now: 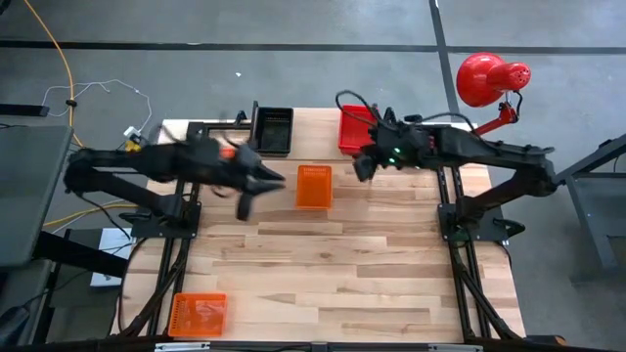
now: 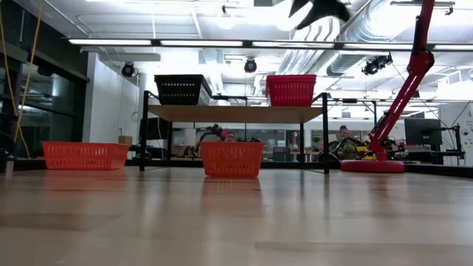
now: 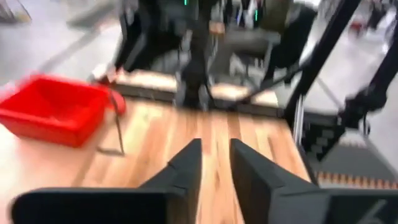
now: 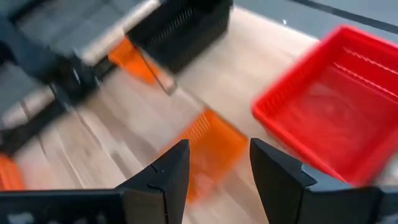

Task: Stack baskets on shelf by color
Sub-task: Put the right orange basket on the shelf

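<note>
No brand, label or writing can be read on anything here. The baskets are small rectangular mesh tubs with open tops: a black basket (image 1: 273, 130) stands on the shelf (image 2: 236, 113) toward its left end and a red basket (image 1: 354, 130) toward its right end, well apart, with bare plank between them. The shelf sits at the table's (image 1: 323, 264) far edge, a light-wood top on thin black legs. An orange basket (image 1: 313, 186) rests on the table just in front of the shelf's middle, and a second orange basket (image 1: 198, 315) lies at the near left corner. A red desk lamp (image 1: 489, 78) stands at the far right corner. The left gripper (image 1: 256, 186) hangs over the table left of the middle orange basket, its fingers a narrow slit apart and holding nothing. The right gripper (image 1: 363, 164) hovers near the red basket, jaws spread and empty.
</note>
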You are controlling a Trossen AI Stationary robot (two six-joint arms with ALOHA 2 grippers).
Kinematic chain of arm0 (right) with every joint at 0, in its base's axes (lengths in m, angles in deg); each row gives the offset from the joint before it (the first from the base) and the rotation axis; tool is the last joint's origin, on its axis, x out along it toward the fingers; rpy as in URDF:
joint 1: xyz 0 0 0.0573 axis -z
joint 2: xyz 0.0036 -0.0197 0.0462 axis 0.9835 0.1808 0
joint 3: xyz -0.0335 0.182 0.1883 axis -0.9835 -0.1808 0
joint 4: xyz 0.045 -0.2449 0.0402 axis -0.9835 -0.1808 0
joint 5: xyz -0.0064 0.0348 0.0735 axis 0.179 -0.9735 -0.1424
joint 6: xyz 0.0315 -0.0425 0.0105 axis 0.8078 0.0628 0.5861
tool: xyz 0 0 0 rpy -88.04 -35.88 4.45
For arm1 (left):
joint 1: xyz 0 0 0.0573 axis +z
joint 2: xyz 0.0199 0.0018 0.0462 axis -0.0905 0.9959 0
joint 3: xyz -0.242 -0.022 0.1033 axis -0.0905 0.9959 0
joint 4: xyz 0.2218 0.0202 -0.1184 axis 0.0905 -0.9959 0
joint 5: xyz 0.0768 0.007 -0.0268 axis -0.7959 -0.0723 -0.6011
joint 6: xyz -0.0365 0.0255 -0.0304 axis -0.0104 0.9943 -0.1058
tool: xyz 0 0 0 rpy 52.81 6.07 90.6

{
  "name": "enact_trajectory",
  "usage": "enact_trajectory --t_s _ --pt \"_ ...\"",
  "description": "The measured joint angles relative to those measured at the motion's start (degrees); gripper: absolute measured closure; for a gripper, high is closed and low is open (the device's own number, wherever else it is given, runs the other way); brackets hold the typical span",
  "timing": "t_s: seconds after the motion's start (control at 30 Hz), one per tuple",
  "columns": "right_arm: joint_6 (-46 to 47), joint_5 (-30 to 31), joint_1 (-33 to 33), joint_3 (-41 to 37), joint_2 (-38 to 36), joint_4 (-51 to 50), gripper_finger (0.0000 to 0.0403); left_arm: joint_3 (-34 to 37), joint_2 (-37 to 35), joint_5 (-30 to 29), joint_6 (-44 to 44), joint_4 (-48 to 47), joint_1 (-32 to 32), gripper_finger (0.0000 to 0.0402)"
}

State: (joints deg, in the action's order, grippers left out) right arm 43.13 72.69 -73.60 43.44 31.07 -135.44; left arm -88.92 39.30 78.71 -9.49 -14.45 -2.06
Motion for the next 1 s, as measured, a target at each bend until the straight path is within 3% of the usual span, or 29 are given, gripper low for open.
enact_trajectory --t_s 0.23,0.4,0.7,0.9,1.0 --pt "-0.5 3.6 -5.8 -0.7 -5.8 -15.9 0.0247 0.0 14.5 -5.1 -1.5 -3.0 -4.0 0.0241" --pt "4.1 4.6 -10.6 -10.7 -14.1 -15.4 0.0247 0.0 23.8 -6.4 1.3 -2.3 -4.6 0.0199" --pt "11.5 4.5 -13.3 -30.7 -29.1 0.1 0.0247 0.0 37.4 -10.6 7.1 0.3 -2.3 0.0189" --pt "11.6 4.5 -13.3 -34.4 -31.4 4.6 0.0247 0.0 44.6 -15.1 7.1 0.6 0.3 0.0188" --pt "11.2 4.2 -13.3 -34.4 -31.2 4.7 0.0247 0.0 47.3 -14.3 6.8 1.0 1.3 0.0189"
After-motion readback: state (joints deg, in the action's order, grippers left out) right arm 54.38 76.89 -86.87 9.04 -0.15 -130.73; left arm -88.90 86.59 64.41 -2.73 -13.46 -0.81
